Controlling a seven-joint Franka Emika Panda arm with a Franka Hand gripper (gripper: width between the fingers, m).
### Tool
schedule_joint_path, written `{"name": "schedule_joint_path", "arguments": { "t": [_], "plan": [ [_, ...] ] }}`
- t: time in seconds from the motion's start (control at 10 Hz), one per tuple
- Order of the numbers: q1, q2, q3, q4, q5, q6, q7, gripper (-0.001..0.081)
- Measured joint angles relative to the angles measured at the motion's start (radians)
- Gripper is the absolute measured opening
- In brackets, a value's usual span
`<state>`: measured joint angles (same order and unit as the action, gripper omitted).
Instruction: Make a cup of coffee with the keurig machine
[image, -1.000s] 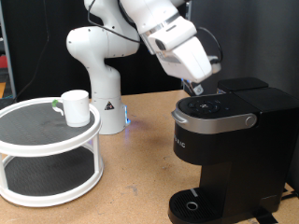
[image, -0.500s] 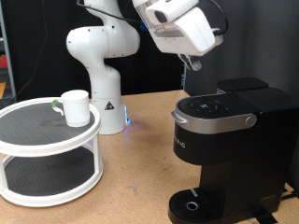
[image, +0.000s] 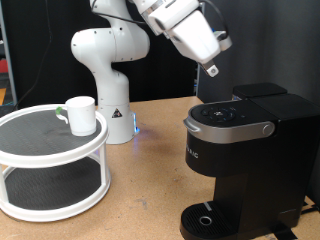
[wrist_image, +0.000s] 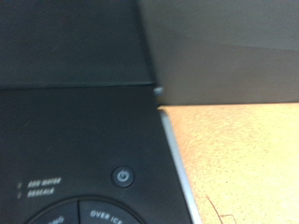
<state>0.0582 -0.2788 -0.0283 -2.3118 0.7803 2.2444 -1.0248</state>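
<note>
The keurig machine (image: 245, 150) stands black and boxy at the exterior view's right, its silver-grey lid handle (image: 262, 128) down. My gripper (image: 212, 69) hangs in the air above the machine's top, well clear of it, its fingers drawn together into one light grey tip with nothing in them. The wrist view looks down on the keurig machine's top panel (wrist_image: 75, 131), with its power button (wrist_image: 122, 175) and an "OVER ICE" label; no fingers show there. The cup (image: 80, 114), white with a green accent, sits on the top shelf of a round stand at the exterior view's left.
A white two-tier round stand (image: 50, 160) holds the cup. The arm's white base (image: 105, 70) rises behind it. A wooden table (image: 150, 200) carries everything, and its surface also shows beside the machine (wrist_image: 243, 159). The drip tray (image: 205, 220) sits at the machine's foot.
The gripper has risen from just above the machine's lid to well above it, and the hand has swung and tilted. Cup and machine have not moved.
</note>
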Motion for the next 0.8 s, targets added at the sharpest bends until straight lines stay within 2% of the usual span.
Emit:
{"name": "schedule_joint_path", "arguments": {
  "t": [0.3,0.4,0.5,0.6,0.8],
  "plan": [
    [-0.022,-0.072,-0.028,-0.081,0.109,0.000,0.123,0.0007],
    [-0.022,-0.069,-0.027,-0.081,0.098,0.001,0.116,0.0007],
    [-0.022,-0.068,-0.032,-0.081,0.100,-0.021,0.084,0.0007],
    [-0.023,-0.072,-0.060,-0.081,0.107,-0.081,0.015,0.0007],
    [-0.035,-0.094,-0.139,-0.086,0.087,-0.223,-0.107,0.0007]
  ]
}}
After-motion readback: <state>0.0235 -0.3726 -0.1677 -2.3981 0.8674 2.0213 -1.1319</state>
